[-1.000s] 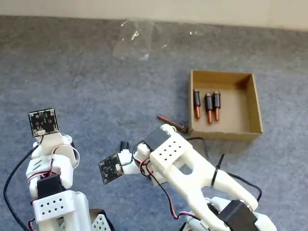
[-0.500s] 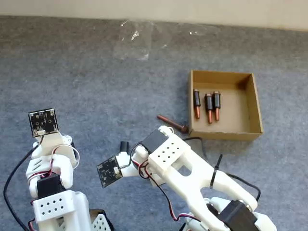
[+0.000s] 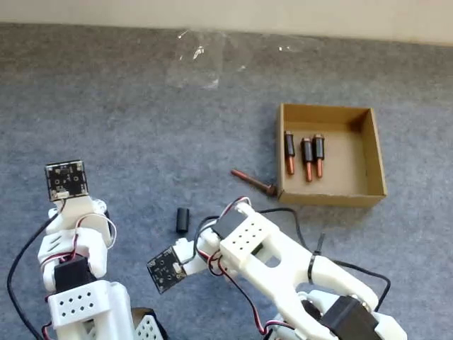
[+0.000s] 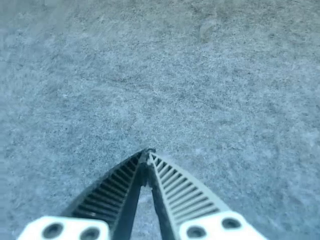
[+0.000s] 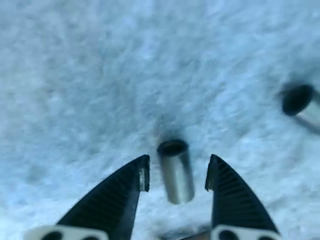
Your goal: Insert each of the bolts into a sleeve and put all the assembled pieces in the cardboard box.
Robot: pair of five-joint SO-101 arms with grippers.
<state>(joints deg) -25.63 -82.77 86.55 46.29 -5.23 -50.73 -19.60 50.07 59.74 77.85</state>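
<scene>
A short black sleeve (image 3: 182, 219) lies on the grey carpet just ahead of my right arm (image 3: 248, 237). In the right wrist view another sleeve (image 5: 176, 170) lies between the fingers of my right gripper (image 5: 177, 161), which is open and clear of it on both sides. A copper bolt (image 3: 253, 182) lies loose against the near left corner of the cardboard box (image 3: 331, 196). Three assembled pieces (image 3: 304, 154) lie inside the box. My left gripper (image 4: 148, 153) is shut over bare carpet, holding nothing.
A crumpled clear plastic bag (image 3: 202, 57) lies at the far side of the carpet. My left arm (image 3: 71, 219) stands at the near left. The sleeve ahead of my right arm shows at the edge of the right wrist view.
My right arm has drawn back toward the near edge, and the sleeve it partly covered now lies in full sight. The left arm has barely moved.
</scene>
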